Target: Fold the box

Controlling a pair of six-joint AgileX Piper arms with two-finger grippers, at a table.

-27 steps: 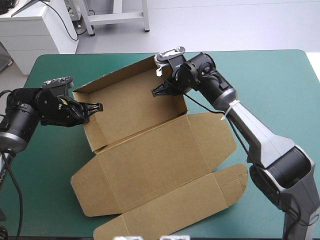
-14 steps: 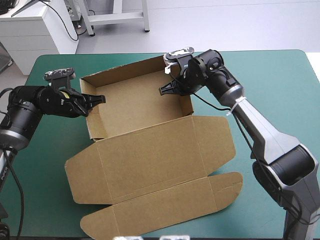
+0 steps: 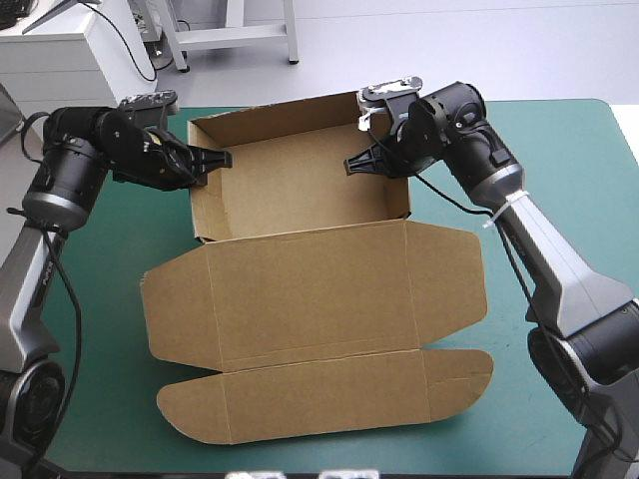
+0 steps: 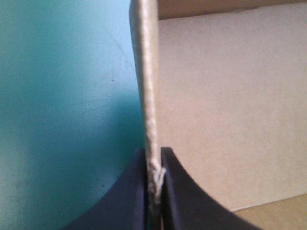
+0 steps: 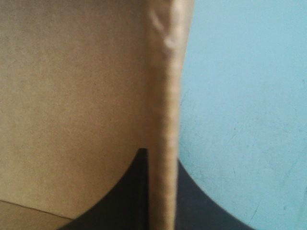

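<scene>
My left tool [image 3: 218,160] pinches the brown box [image 3: 310,299] by its 9 o'clock wall and my right tool [image 3: 355,165] by its 3 o'clock wall, both all but closed on the board. The box is held open toward 12 o'clock above the table [image 3: 90,399], its lid flat toward 6.

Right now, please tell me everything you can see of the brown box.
The box is brown board: an open tray, four walls raised, held above the teal-green cover toward its far edge. Its round-ended lid lies flat toward the near edge. The left gripper pinches one side wall, the right gripper the other.
</scene>
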